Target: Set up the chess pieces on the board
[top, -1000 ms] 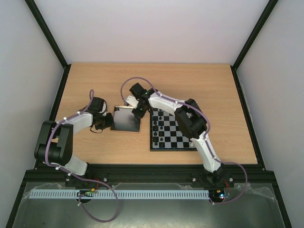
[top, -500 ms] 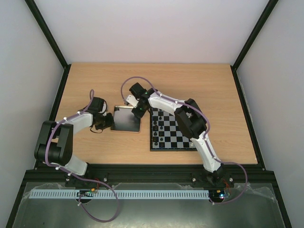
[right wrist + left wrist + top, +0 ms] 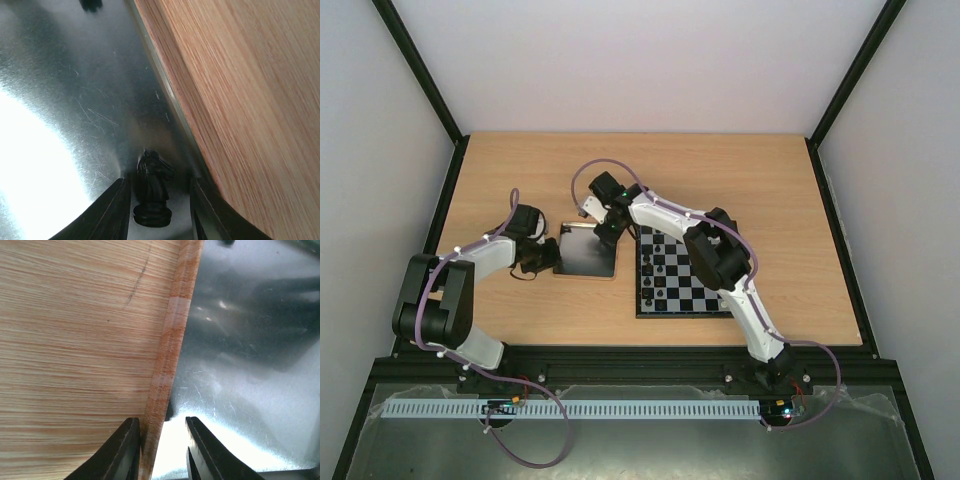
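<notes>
The black-and-grey board (image 3: 692,292) lies right of centre with several black chess pieces (image 3: 660,262) standing on its left columns. A black knight (image 3: 152,187) lies on the shiny metal tray (image 3: 60,100) close to its rim. My right gripper (image 3: 157,202) is open with a finger on each side of the knight and small gaps to both; in the top view it (image 3: 607,232) is over the tray's far right corner. My left gripper (image 3: 160,450) is open astride the tray's left rim (image 3: 175,335), its outer finger against the rim.
The tray (image 3: 585,255) lies on the wooden table just left of the board. Another dark piece (image 3: 91,4) sits farther in on the tray. Black frame posts and white walls border the table.
My right gripper has shifted slightly to the far left over the tray. The left arm has not moved.
</notes>
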